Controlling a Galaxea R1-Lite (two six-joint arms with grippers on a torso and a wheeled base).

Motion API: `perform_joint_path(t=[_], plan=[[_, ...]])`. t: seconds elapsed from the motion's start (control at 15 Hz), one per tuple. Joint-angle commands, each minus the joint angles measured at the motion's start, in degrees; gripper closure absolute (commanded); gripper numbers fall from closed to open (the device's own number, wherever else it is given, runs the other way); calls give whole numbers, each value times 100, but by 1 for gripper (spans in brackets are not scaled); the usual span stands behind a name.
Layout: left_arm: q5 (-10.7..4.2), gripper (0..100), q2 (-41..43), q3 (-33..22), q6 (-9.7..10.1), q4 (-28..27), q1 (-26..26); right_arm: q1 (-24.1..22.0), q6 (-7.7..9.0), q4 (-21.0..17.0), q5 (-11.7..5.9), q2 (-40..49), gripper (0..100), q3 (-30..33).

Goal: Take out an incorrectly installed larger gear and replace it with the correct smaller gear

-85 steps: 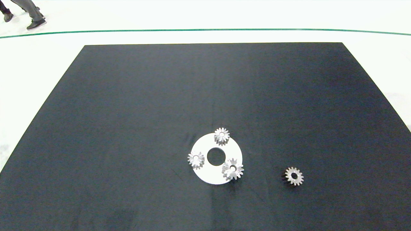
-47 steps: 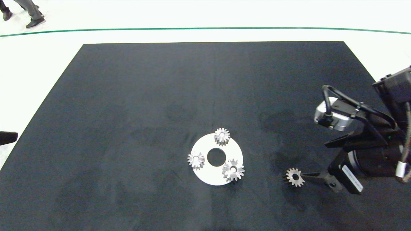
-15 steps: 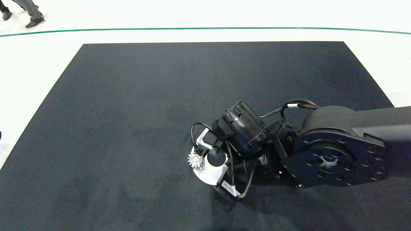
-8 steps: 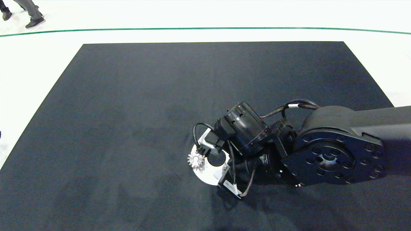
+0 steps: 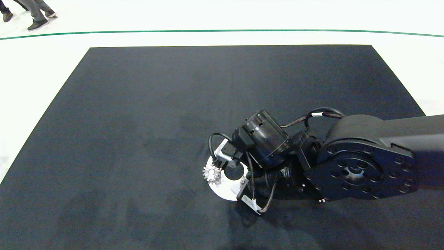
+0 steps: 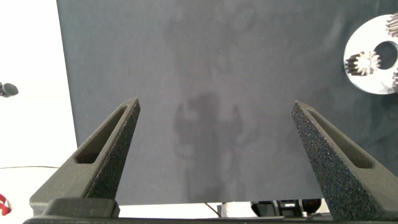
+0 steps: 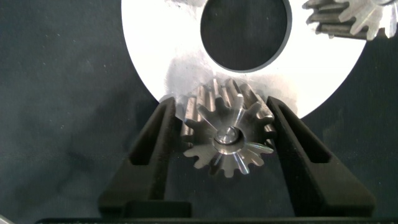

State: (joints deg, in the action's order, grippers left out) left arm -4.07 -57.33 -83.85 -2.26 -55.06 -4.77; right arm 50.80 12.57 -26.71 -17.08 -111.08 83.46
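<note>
Black matting (image 5: 145,114) covers the table, with pale floor around it. Nearest in the scene, the right gripper (image 7: 227,127) is down at the near right rim of the white ring plate (image 5: 225,189), the dark right arm (image 5: 364,159) reaching in from the right edge and hiding that side of the plate from above. In the right wrist view its two fingers (image 7: 158,146) bracket the larger gear (image 7: 229,130), which sits on a peg at the plate's edge with its flared teeth spread. Both fingers lie right against the teeth, so the gripper is narrowed around the gear; whether it is squeezing cannot be told.

A small blunt-toothed gear (image 5: 212,173) stands on the plate's left rim, just left of the round centre hole (image 5: 233,173). Another gear (image 7: 348,18) shows partly at the plate's far rim in the right wrist view.

The left gripper (image 6: 214,155) hovers well to the left over bare mat, fingers spread wide and holding nothing.

At the far left corner, a person's shoes (image 5: 38,22) stand on the floor beyond a green line (image 5: 222,31).
</note>
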Motion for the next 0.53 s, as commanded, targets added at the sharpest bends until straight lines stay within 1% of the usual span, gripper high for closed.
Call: perform_joint_path(t=[0.07,0.53], plan=[[-6,0,38,9,-3,-4,-7,0,9,-18,-6,51,50,-75],[-6,0,38,9,-3,5,-7,9,0,69,47,280,63,-119]])
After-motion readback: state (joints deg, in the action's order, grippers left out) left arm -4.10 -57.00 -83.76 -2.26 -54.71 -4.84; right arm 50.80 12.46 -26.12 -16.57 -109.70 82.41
